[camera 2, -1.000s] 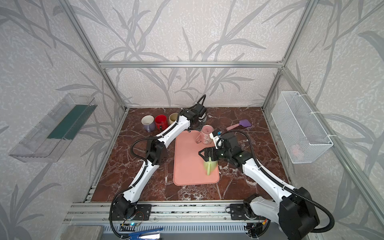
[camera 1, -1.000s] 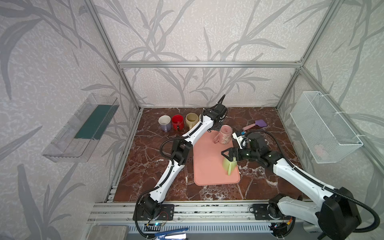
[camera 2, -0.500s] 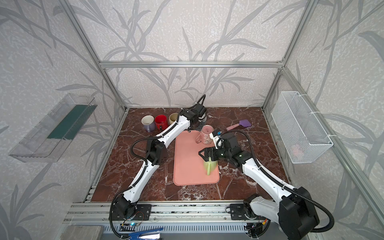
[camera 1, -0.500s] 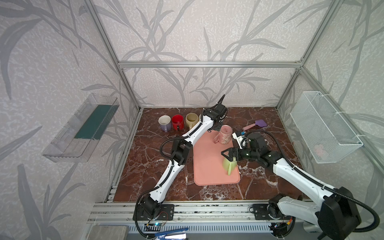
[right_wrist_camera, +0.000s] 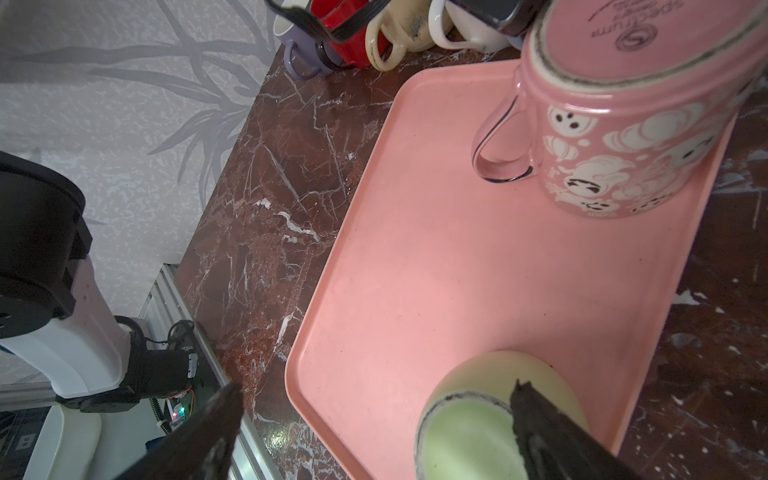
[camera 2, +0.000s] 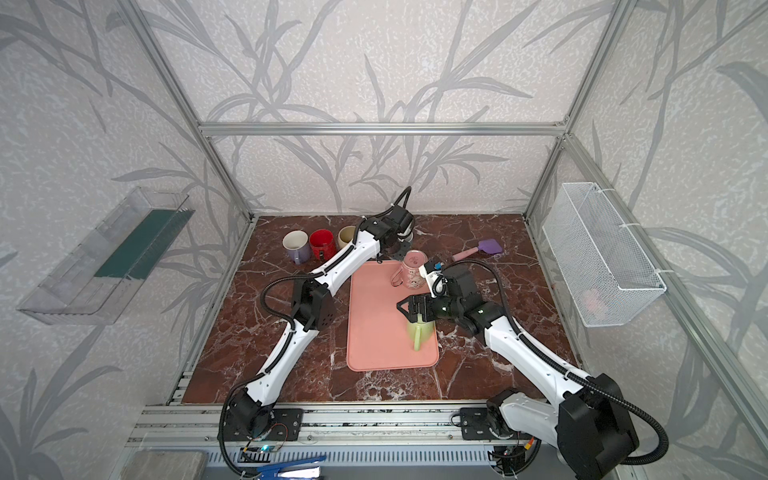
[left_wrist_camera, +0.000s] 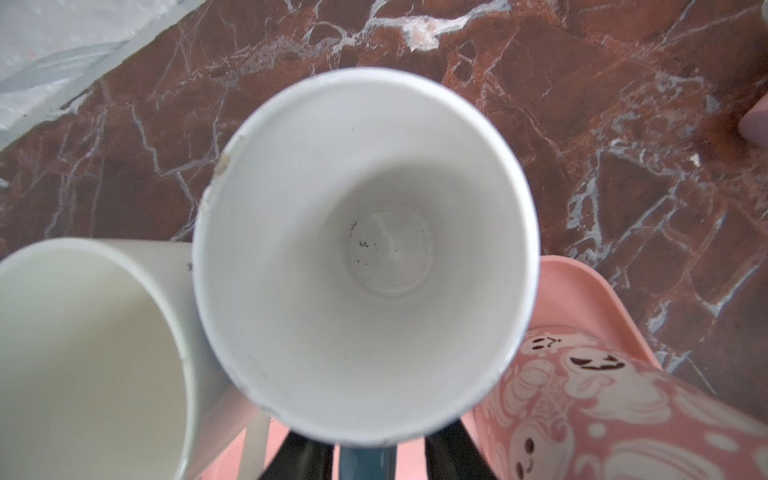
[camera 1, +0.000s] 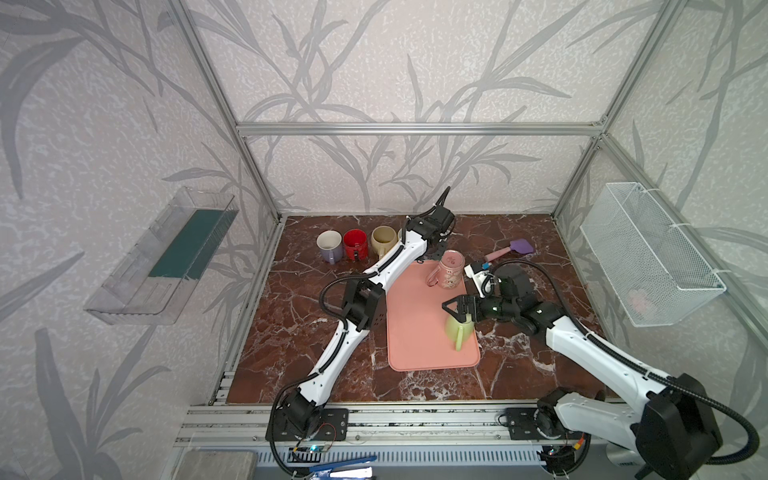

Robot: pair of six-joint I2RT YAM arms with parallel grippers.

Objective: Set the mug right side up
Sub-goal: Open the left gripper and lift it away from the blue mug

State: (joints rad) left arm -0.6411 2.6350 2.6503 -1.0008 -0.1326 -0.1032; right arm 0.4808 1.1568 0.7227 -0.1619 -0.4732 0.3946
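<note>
Hardly anything had shifted since the earlier frames: both arms and every mug held the same places in both top views.

At the back left of the surface (camera 1: 299, 299), the purple mug (camera 1: 329, 245), red mug (camera 1: 355, 243) and beige mug (camera 1: 383, 239) stood mouth up in a row, apparently the line for finished mugs. A mug with a white inside (left_wrist_camera: 365, 257) closed that row, upright and touching a separate white one in the left wrist view. The left gripper (left_wrist_camera: 374, 453) sat at its blue handle. Its jaws were narrowly parted, with a slit of gap on one side, so the hold looked released.

The tray (camera 1: 415, 332) lay mid-surface and carried the two mugs not yet turned. The pink mug (camera 1: 451, 270) stood base up at its far corner.

The green mug (camera 1: 459, 332), likely the next to turn, stood base up near the tray's right edge, its handle toward the front. The right gripper (camera 1: 457, 309) hovered just above it, jaws spread wide and holding nothing. One finger lay over the base, though whether it touched could not be told. That width probably suited a grasp across the body.
</note>
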